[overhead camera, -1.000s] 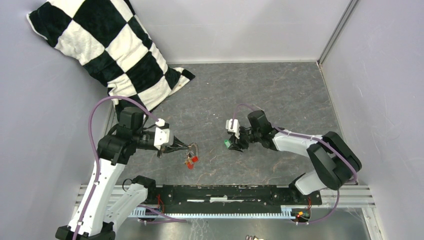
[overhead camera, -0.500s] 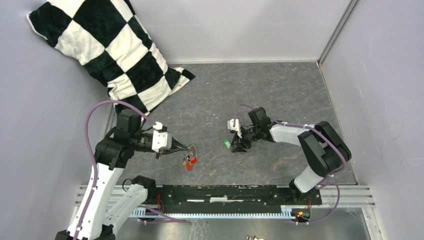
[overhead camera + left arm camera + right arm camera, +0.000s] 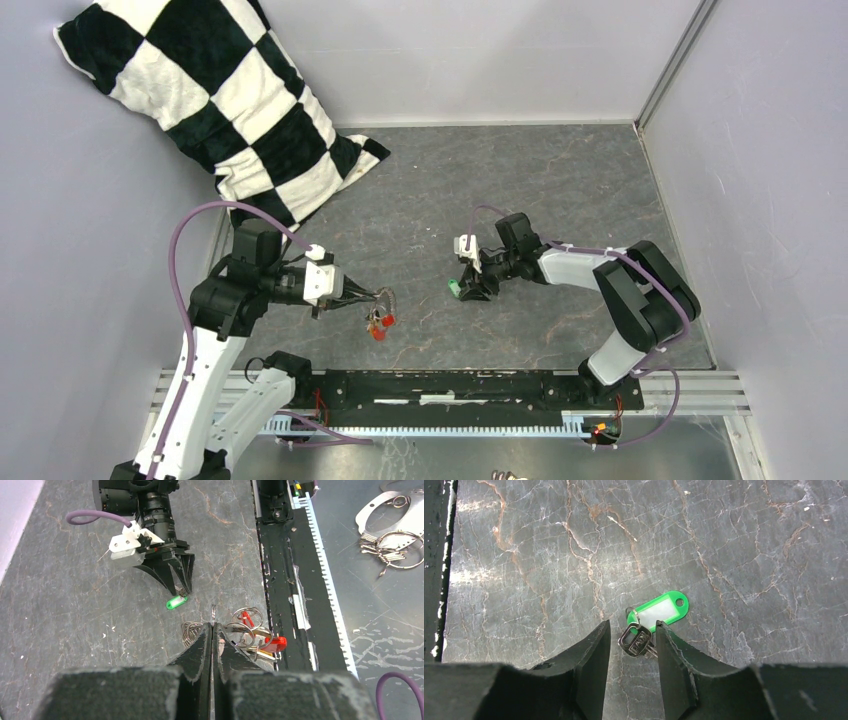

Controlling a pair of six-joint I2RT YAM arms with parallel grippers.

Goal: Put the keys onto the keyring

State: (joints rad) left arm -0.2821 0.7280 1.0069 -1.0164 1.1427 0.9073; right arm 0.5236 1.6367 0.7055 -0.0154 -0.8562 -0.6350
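Thin silver wire keyring (image 3: 190,630) clamped in closed left gripper (image 3: 212,629); right gripper (image 3: 631,632), jaws apart, straddles small silver green-tagged key (image 3: 637,642) on grey marbled bench (image 3: 749,555).

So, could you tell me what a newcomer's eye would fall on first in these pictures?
The black-and-white checked cushion propped in the far left corner stands out most. Next comes the bright green key tag on the dark table, its key lying between the open fingers of the right gripper. The left gripper is shut on the keyring, with a red tag beside it.
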